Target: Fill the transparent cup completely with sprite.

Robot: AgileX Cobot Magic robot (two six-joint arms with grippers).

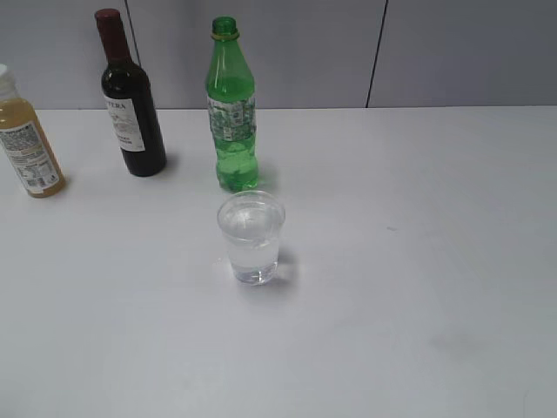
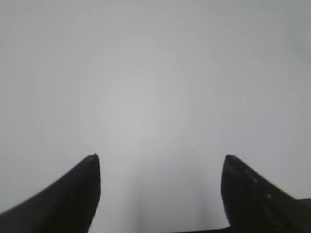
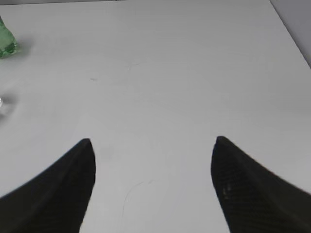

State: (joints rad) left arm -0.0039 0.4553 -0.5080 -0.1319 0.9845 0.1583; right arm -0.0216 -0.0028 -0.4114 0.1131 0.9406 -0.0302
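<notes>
The transparent cup (image 1: pixel 251 237) stands upright near the middle of the white table and holds clear liquid up to a little below its rim. The green sprite bottle (image 1: pixel 231 108) stands upright with its cap on just behind the cup. Its green base shows at the left edge of the right wrist view (image 3: pixel 6 42), and a bit of the cup shows below it (image 3: pixel 3 106). My left gripper (image 2: pixel 160 158) is open and empty over bare table. My right gripper (image 3: pixel 151 141) is open and empty, well to the right of the cup. Neither gripper shows in the exterior view.
A dark wine bottle (image 1: pixel 130 100) with a red cap stands left of the sprite bottle. A yellowish juice bottle (image 1: pixel 24 135) with a white cap stands at the far left edge. The white table (image 1: pixel 418 261) meets a grey wall behind the bottles.
</notes>
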